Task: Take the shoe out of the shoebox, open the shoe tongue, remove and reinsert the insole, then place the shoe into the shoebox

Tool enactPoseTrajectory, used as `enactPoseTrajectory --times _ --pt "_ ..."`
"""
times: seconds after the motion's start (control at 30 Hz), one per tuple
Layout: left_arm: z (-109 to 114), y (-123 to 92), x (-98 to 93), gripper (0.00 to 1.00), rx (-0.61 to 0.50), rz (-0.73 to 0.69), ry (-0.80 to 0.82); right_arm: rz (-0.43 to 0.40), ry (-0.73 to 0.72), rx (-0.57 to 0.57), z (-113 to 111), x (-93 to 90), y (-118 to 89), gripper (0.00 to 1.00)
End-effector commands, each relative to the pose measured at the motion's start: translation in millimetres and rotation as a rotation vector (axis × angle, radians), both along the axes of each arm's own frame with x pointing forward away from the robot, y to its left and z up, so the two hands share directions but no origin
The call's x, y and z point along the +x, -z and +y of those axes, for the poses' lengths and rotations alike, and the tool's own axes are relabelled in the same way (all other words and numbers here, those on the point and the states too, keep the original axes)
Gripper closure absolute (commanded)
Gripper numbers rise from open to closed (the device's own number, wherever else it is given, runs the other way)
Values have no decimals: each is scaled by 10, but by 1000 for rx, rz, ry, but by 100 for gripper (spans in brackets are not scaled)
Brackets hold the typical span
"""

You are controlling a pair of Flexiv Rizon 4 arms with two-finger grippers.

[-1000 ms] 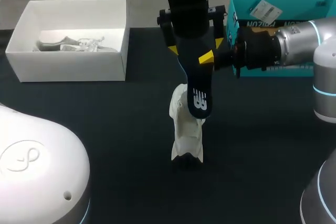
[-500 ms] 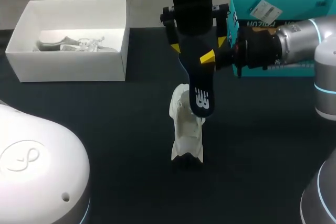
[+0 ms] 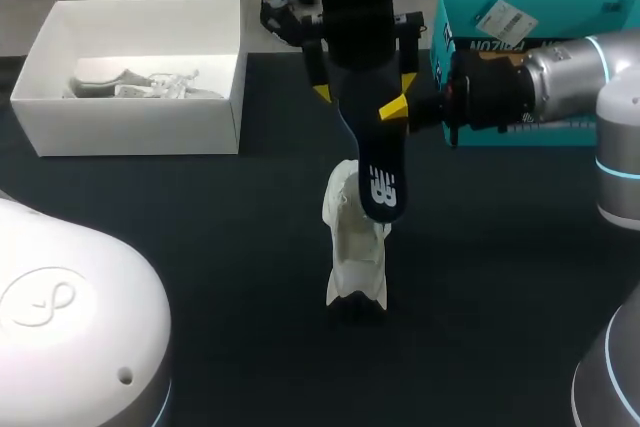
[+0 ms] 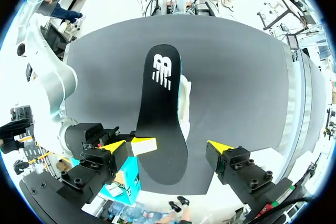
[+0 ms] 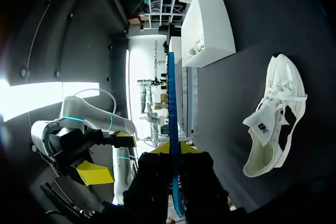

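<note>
Left jaws shifted — flat black insole (image 3: 378, 172) overhangs white shoe (image 3: 355, 252).

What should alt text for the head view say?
My right pincer grips a black insole above the white shoe lying on the dark table. My left pincer, open, straddles the insole without touching it. A white shoebox sits at the table's left.

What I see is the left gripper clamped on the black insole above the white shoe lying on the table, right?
Not quite: the right gripper is clamped on the black insole, seen edge-on between its fingers in the right wrist view. The left gripper is open. The insole is above the white shoe lying on the table.
</note>
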State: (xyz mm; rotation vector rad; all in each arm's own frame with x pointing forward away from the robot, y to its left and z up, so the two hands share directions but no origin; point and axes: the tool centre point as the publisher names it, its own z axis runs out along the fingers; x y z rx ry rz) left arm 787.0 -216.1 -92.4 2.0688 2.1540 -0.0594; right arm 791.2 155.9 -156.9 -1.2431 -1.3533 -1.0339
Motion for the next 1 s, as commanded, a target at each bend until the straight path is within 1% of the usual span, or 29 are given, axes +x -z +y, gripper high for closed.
enactPoseTrajectory --times 0.03,0.4,0.47,0.53,0.57,0.6,0.67,0.77,0.9,0.93,0.97,1.0 --pt "9 -10 -10 0 7 -2 11 0 -4 -4 23 10 0 100" --pt "9 -10 -10 0 7 -2 11 5 -6 -2 32 24 4 100" --pt "62 4 -5 0 -90 71 7 1 -3 0 33 24 -9 100" --pt "138 29 0 0 -187 109 5 -2 0 1 29 21 -19 100" --pt "177 39 6 0 -215 151 -11 -3 1 1 26 21 -23 100" --pt "211 49 17 0 -263 154 -17 -4 2 0 22 21 -26 100" --pt "274 56 38 0 -343 216 -36 -5 4 -2 11 26 -34 100" --pt "340 35 65 0 -480 229 -42 -7 4 -8 -5 37 -53 100" --pt "405 26 98 0 -580 245 -55 -12 2 -17 -13 43 -74 100" --pt "421 19 111 0 -627 251 -57 -12 2 -18 -15 43 -77 100" --pt "433 16 118 0 -635 266 -63 -12 2 -18 -16 41 -81 100" --pt "449 18 129 0 -668 281 -73 -12 3 -19 -18 38 -84 100"
